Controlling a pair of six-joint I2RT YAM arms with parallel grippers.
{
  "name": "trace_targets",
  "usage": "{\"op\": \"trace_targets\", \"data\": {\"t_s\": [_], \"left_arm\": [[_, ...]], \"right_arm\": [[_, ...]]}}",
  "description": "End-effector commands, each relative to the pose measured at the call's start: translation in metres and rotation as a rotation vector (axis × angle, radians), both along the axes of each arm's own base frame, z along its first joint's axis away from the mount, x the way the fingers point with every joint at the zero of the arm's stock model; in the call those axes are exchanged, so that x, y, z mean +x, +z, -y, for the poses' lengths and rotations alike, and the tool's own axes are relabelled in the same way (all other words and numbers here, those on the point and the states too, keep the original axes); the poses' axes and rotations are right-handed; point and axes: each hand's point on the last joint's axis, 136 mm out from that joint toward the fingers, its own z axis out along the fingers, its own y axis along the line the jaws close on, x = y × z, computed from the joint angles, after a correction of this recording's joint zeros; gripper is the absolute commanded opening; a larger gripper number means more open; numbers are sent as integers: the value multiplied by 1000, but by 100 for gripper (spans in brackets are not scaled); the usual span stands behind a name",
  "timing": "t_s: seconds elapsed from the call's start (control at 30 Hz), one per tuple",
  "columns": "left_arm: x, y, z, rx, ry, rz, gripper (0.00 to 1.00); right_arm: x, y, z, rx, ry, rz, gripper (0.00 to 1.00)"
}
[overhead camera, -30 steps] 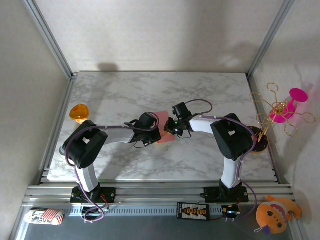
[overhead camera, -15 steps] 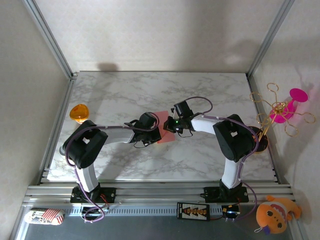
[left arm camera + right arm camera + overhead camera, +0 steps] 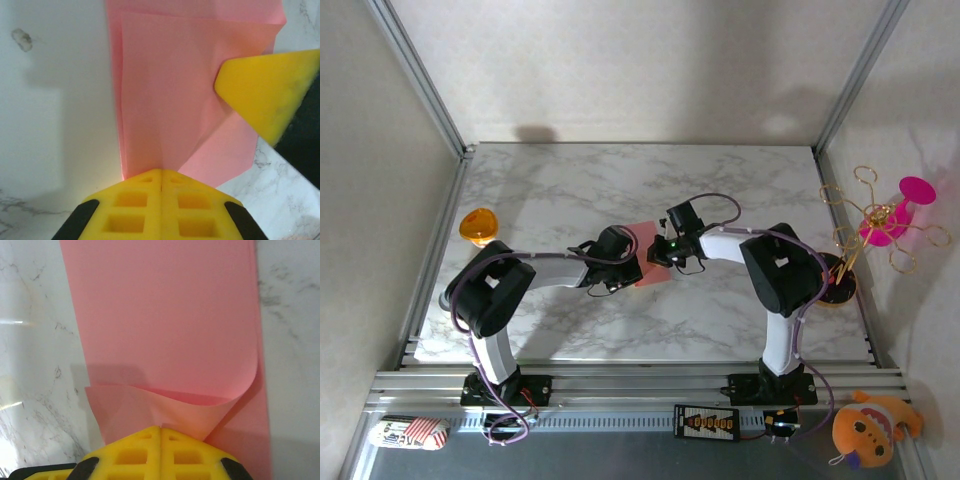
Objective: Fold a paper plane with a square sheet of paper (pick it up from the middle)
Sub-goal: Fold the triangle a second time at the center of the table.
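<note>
Left pincer (image 3: 161, 172): mine, clamped on the square sheet of paper (image 3: 170, 90).
Right pincer (image 3: 161, 427): mine, clamped on its curled flap.

The far half of the bench (image 3: 640, 175) is bare marble from left edge to right edge, open to either arm. Across the middle both arms lean inward. The left claw (image 3: 638, 268) and the right claw (image 3: 656, 256), both closed, sit just beside each other on the square sheet of paper (image 3: 646, 232), leaving a narrow gap between them. The near strip between the arm bases is also bare. An orange disc (image 3: 477, 226) sits at the left edge. A magenta flower toy (image 3: 895, 215) with wire loops stands past the right edge, near the right arm's elbow.
</note>
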Motion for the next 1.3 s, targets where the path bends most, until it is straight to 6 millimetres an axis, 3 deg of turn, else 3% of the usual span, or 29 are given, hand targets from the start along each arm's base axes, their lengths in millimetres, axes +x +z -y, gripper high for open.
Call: {"op": "trace_targets", "data": {"t_s": [0.0, 0.17, 0.3, 0.43, 0.53, 0.73, 0.87, 1.27], "left_arm": [[-31, -42, -33, 137, 30, -122, 0], [-36, -49, -37, 143, 34, -130, 0], [-35, -47, -35, 140, 24, -123, 0], [-30, -41, -31, 133, 9, -106, 0], [-27, -38, -28, 123, 5, -100, 0], [-25, -34, -24, 112, -2, -93, 0], [-22, -28, -21, 100, -5, -77, 0], [5, 24, 15, -57, -49, 34, 3]], "right_arm": [[31, -12, 37, -79, -96, 36, 3], [61, -10, 67, -77, -186, 67, 3], [79, 8, 74, -91, -205, 127, 3], [73, 42, 64, -46, -179, 209, 4], [56, 53, 49, -11, -130, 225, 4], [14, 30, 10, 17, -5, 135, 4], [5, 19, -2, 34, 26, 102, 3], [1, -22, 18, -116, -13, 16, 2]]}}
